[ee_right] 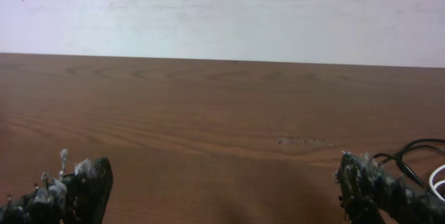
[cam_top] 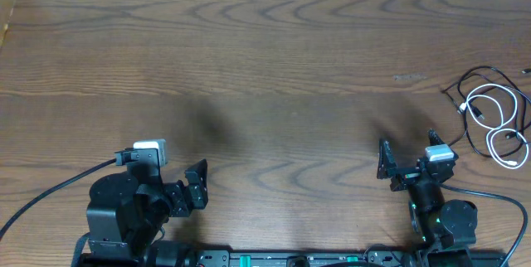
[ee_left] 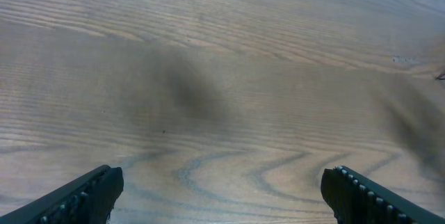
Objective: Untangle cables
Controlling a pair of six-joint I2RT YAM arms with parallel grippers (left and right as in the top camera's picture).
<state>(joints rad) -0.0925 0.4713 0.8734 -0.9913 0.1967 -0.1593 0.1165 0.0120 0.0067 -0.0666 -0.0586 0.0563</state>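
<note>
Cables [cam_top: 495,118], one black and one white, lie in tangled loose loops at the right edge of the counter [cam_top: 274,68], a little beyond the right hand [cam_top: 388,167]. This hand and the left hand [cam_top: 197,186] stand released and empty, probably because no reach has begun.

Dark, grained wooden table [cam_top: 265,68] seen from above
A black cable [cam_top: 474,71] and a white cable [cam_top: 498,89] lie in loose, overlapping loops at its right edge.
</note>
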